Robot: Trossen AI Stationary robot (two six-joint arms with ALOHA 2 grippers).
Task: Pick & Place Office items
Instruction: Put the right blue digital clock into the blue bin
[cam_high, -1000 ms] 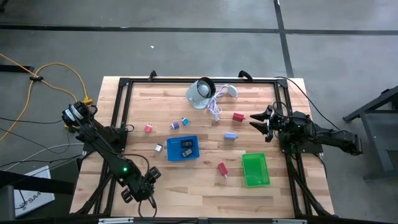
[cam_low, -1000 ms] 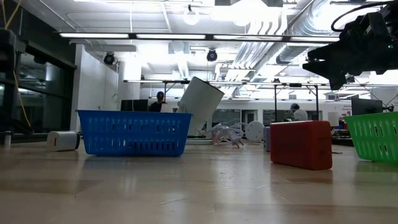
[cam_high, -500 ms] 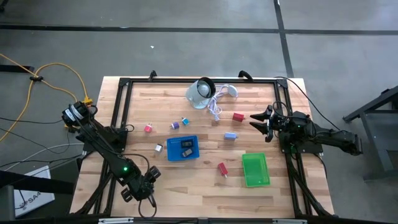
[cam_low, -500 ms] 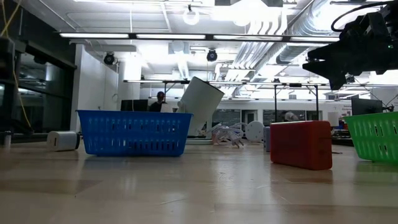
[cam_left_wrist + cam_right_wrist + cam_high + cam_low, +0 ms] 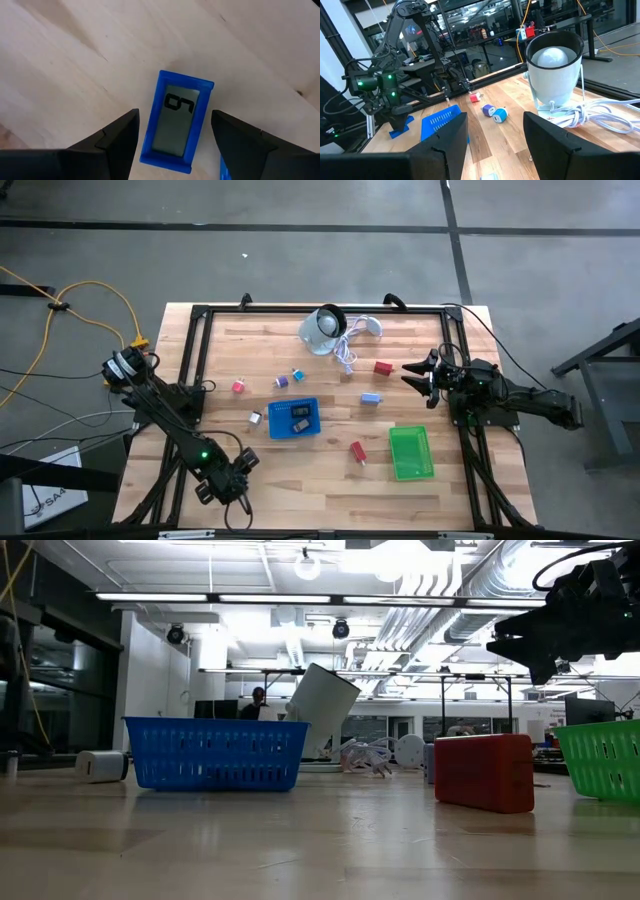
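Observation:
A blue rectangular piece with a grey display (image 5: 176, 122) lies flat on the wood near the table's front left. My left gripper (image 5: 174, 115) points down over it, open, one finger on each side and a gap to both. In the high view that gripper (image 5: 225, 480) hides the piece. Small items lie scattered mid-table: red blocks (image 5: 383, 367) (image 5: 358, 451) (image 5: 238, 387), a pale blue block (image 5: 371, 398), a purple bit (image 5: 282, 381), a blue bit (image 5: 298, 375) and a small white and silver plug-in charger. My right gripper (image 5: 412, 373) waits open at the right edge, held level.
A blue basket (image 5: 294, 419) holding dark pieces stands mid-table. The green basket (image 5: 411, 452) is at the right front. A white round device (image 5: 322, 328) with its white cable (image 5: 345, 358) sits at the far edge. A black frame (image 5: 195, 360) borders the table.

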